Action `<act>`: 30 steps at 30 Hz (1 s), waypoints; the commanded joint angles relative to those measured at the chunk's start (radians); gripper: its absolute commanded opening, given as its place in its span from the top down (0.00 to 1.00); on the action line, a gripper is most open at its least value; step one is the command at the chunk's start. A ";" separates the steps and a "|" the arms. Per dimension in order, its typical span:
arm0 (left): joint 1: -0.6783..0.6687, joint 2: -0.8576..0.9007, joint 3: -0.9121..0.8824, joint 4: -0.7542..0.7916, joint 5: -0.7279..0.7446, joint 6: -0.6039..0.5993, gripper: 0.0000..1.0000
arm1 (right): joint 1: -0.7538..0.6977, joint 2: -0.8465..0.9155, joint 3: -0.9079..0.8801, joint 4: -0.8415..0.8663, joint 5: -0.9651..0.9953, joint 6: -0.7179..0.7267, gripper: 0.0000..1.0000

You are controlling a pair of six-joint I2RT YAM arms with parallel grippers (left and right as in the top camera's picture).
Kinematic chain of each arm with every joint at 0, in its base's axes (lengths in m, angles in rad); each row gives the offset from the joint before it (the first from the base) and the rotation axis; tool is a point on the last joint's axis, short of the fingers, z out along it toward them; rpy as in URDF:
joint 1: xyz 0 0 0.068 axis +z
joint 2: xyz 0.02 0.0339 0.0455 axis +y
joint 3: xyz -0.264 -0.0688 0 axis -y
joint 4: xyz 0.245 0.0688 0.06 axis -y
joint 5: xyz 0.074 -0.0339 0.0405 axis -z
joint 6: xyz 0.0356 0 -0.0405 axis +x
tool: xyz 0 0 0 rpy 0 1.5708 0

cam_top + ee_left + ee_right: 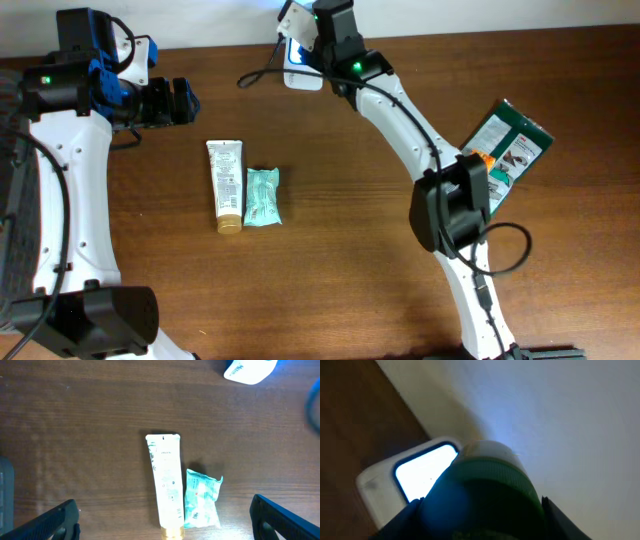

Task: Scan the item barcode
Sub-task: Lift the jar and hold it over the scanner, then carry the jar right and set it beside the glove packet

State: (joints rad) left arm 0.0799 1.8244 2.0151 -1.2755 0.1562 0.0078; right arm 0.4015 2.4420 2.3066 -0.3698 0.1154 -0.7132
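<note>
Green and round, the item (pixel 485 495) fills the lower half of the right wrist view, out of focus, with a paler top at its 12 o'clock end. It sits between the two dark finger edges of the right gripper (pixel 303 24), which appears clamped on it. Just past it, toward 10 o'clock, the scanner (pixel 410 472) shows its lit window, so the item seems to be held there to bring its barcode before the glass; I cannot see the barcode itself. From overhead the right arm reaches from the table's 5 o'clock corner in a long, bending line to the scanner at the 12 o'clock edge, wrist turned toward the white unit. The left gripper (pixel 188 102) hangs at about 10 o'clock with its jaws wide apart and holding nothing, probably waiting above the next goods: a white tube (pixel 225 185) and, touching its 3 o'clock side, a teal packet (pixel 263 196). A green box (pixel 512 150) lies at 3 o'clock, partly under the right arm.
</note>
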 commanded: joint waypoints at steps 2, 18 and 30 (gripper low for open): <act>0.003 -0.004 0.015 0.002 0.000 0.012 0.01 | -0.005 -0.201 0.020 -0.161 0.009 0.241 0.62; 0.003 -0.004 0.015 0.002 0.000 0.012 0.01 | -0.087 -0.209 0.000 -0.918 -0.110 0.452 0.61; 0.003 -0.004 0.015 0.002 0.000 0.012 0.01 | -0.404 -0.195 -0.221 -0.816 -0.198 0.643 0.62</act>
State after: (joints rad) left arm 0.0799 1.8244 2.0151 -1.2751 0.1562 0.0078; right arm 0.0460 2.2604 2.1197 -1.2133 -0.0589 -0.1425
